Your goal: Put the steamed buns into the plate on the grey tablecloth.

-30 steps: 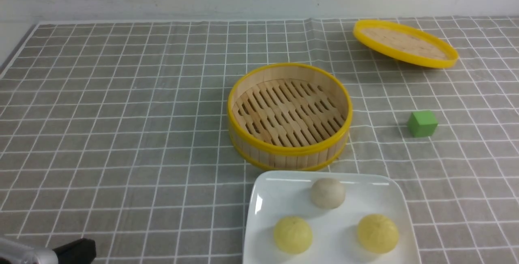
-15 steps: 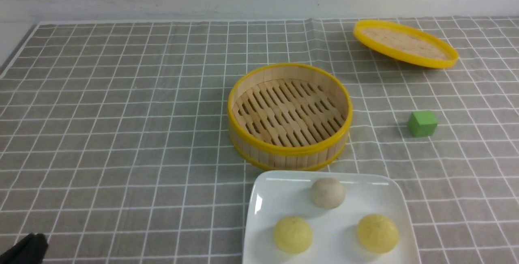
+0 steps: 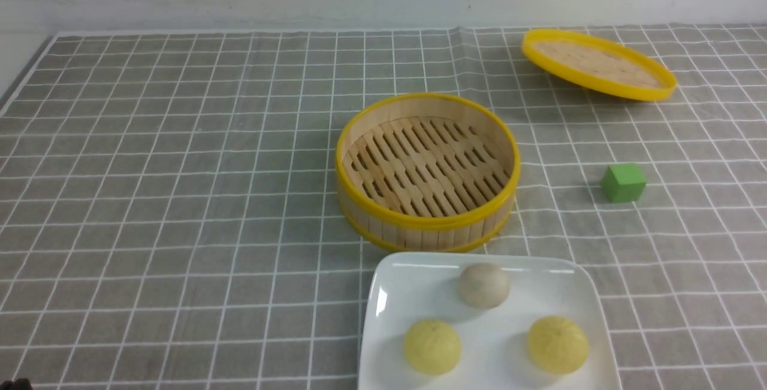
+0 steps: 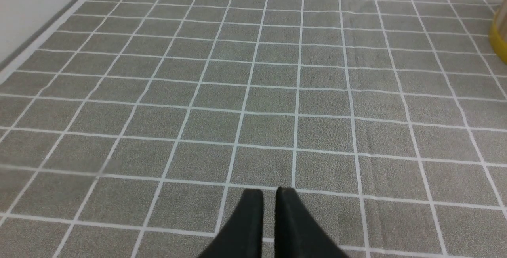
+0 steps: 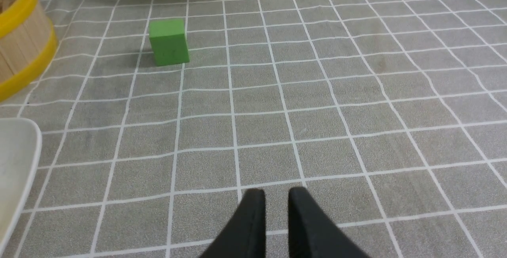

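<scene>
Three steamed buns lie in the white square plate (image 3: 413, 294) at the near edge of the grey tablecloth (image 3: 180, 168): an off-white one (image 3: 484, 284) at the back, and two pale yellow ones at front left (image 3: 432, 346) and front right (image 3: 558, 344). My left gripper (image 4: 269, 191) hovers over bare cloth far to the left of the plate, its fingers nearly together and holding nothing. Over cloth to the right of the plate is my right gripper (image 5: 276, 191), with its fingers a little apart and empty. The plate's corner (image 5: 16, 163) shows in the right wrist view.
An empty bamboo steamer basket (image 3: 419, 222) stands just behind the plate. Its yellow-rimmed lid (image 3: 599, 63) lies at the back right. A green cube (image 3: 624, 182) sits right of the basket, ahead of my right gripper. The cloth's left edge borders a pale surface (image 4: 23, 8).
My left arm has drawn back out of the front view's bottom left corner, leaving only a dark sliver. The buns, plate, basket, lid and cube have not moved.
</scene>
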`<state>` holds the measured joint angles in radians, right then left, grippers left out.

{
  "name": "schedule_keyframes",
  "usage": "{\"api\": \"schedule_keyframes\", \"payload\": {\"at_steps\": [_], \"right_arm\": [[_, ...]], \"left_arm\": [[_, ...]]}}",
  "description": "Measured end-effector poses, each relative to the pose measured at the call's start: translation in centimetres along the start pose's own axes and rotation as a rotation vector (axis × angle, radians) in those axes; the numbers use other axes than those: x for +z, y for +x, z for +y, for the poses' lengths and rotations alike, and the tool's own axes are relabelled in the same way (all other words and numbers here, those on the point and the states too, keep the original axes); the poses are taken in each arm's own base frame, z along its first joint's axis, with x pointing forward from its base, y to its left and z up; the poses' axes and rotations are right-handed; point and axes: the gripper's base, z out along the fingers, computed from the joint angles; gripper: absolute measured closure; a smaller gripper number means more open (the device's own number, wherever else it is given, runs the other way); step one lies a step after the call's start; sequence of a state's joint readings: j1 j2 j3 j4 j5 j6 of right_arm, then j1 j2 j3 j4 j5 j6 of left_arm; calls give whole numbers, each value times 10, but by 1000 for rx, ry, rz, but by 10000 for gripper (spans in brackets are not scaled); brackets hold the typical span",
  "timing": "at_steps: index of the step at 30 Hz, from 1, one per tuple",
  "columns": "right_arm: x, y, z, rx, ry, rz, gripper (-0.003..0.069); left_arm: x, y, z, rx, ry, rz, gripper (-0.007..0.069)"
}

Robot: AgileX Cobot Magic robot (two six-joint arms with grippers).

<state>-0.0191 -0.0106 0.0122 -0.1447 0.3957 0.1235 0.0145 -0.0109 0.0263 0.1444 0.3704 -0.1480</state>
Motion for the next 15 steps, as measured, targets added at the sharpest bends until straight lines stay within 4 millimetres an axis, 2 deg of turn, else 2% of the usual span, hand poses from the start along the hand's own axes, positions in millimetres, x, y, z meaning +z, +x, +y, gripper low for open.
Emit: {"api": "schedule_keyframes", "payload": {"at_steps": [15], "right_arm": [[0,0,0,0,0,0,529]], "left_arm": [[0,0,0,-3,0,0,535]]}}
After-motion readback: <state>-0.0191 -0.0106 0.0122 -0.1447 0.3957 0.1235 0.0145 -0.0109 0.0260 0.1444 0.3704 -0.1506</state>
